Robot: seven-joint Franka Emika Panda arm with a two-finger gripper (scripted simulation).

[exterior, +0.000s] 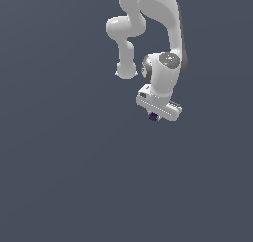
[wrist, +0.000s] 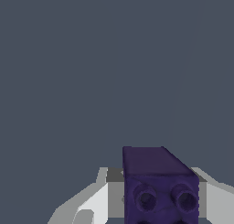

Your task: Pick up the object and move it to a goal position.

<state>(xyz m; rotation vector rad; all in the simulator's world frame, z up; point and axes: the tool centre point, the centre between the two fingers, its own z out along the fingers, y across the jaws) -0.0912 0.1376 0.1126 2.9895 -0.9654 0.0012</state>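
Hard to see much in the exterior view. Top of the arm cut off by the edge of the picture. Fingers mostly hidden under the white gripper. Only a tiny bit of the block peeking out below the gripper, small and dark purple. Plain grey floor all around; cannot tell whether the block is touching it or up in the air.

Much closer in the wrist view. Block big and clear, but its lower part cut off by the picture edge. Two round bumps on its near face. White fingers on both sides, also cut off at the edge.

Block sits right between the jaws, in the middle. One finger close against one side, the other finger against the other side. Jaws squeezed onto the block, holding it.
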